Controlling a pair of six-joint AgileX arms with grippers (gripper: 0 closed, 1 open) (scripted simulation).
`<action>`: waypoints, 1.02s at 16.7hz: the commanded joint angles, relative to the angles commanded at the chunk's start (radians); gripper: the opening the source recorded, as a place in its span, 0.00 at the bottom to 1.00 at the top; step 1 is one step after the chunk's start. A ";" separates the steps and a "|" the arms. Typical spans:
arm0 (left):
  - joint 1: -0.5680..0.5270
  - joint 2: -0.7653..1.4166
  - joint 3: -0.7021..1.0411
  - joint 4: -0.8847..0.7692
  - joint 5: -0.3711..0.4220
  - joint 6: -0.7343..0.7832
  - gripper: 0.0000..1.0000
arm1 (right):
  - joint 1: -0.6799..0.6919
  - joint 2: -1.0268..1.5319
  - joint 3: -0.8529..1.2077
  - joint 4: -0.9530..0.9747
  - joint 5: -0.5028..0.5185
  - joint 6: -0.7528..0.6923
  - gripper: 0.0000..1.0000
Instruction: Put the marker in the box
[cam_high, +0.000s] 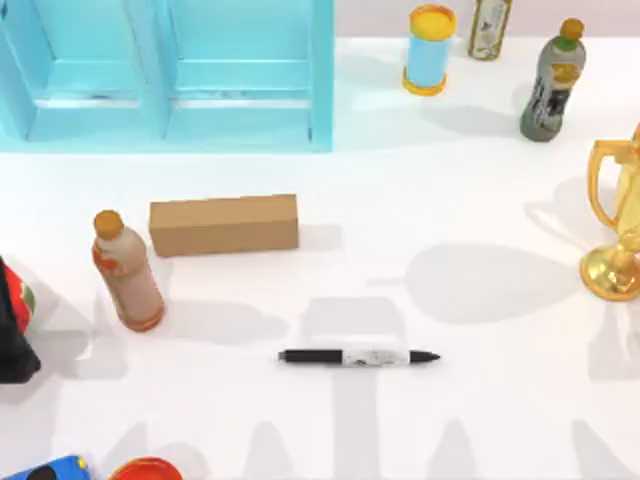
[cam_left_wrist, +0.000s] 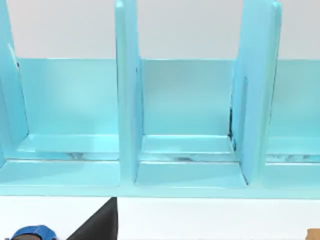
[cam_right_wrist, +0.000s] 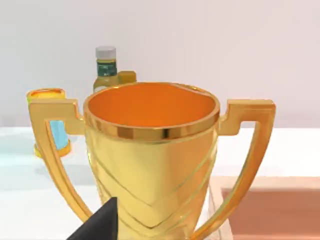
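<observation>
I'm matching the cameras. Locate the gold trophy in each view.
Top view: gold trophy at the table's right edge.
Right wrist view: close up, directly ahead of the camera.
Left wrist view: faces the blue shelf instead.
Shared landmark: blue canister, behind the trophy's handle in the right wrist view.

Open counter (cam_high: 470, 420) surrounds the marker (cam_high: 358, 357), with a cardboard box (cam_high: 224, 224) and bottle (cam_high: 127, 271) standing behind-left and a trophy (cam_high: 618, 235) at right.
</observation>
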 joint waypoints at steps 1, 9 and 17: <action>0.000 0.000 0.000 0.000 0.000 0.000 1.00 | 0.000 0.000 0.000 0.000 0.000 0.000 1.00; 0.000 0.000 0.000 0.000 0.000 0.000 1.00 | 0.176 0.286 0.206 -0.147 -0.020 -0.142 1.00; 0.000 0.000 0.000 0.000 0.000 0.000 1.00 | 0.547 1.120 0.707 -0.512 -0.002 -0.428 1.00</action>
